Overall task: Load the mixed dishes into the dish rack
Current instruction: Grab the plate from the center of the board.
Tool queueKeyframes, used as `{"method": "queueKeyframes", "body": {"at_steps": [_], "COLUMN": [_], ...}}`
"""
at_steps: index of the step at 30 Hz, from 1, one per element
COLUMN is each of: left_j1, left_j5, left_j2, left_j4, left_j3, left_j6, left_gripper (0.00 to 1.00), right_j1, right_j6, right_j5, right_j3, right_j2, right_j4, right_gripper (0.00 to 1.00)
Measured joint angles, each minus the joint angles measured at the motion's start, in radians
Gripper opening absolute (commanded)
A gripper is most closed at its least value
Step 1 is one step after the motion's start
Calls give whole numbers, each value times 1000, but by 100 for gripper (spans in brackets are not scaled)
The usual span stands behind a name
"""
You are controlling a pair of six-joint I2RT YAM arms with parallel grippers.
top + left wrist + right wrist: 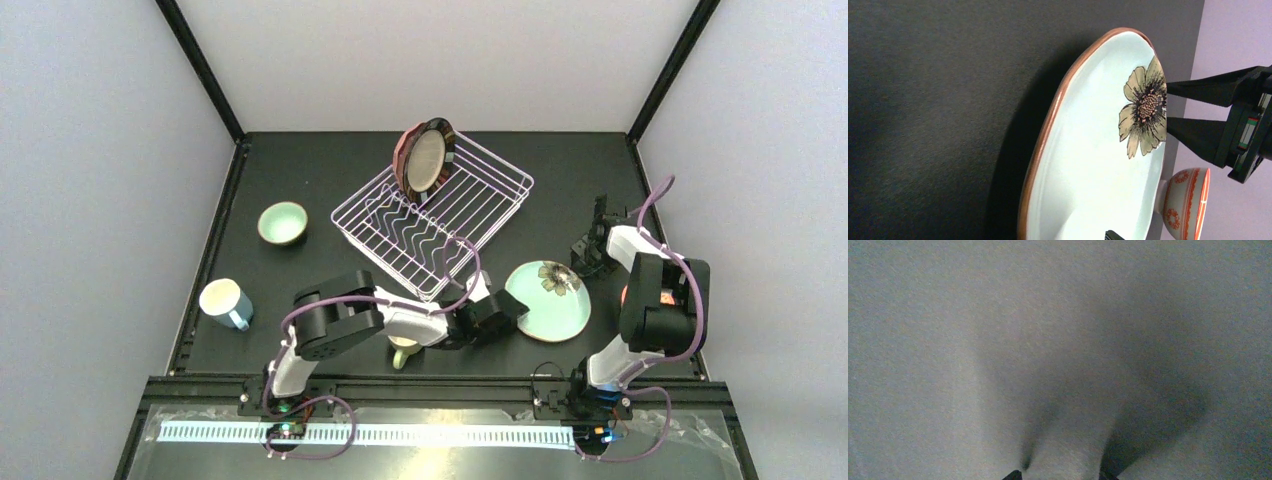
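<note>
Dish rack (484,197), a rectangular white wire basket with zigzag prongs, holds a dark-rimmed round plate (426,162) upright at its far end, with a pink-edged plate (401,150) close behind. The mint flowered ceramic plate (548,302) lies flat just off the rack's near-right corner. Left gripper (511,311) sits at that plate's rack-side rim, jaws apparently spread, though its own camera barely shows them. Right gripper (598,222), right of the rack, stands with jaws apart.
</note>
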Motion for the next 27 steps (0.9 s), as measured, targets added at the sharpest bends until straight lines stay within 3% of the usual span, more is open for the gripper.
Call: {"method": "queueKeyframes", "body": {"at_steps": [27], "left_j1": [24], "left_j5": [100], "left_j2": [35], "left_j4": [93], "left_j3": [10], "left_j6": [79], "left_gripper": [99], "right_j1": [0], "right_j6": [-145], "right_j5": [-2], "right_j3": [0], "right_j2": [-6], "right_j4": [-67], "right_gripper": [89]}}
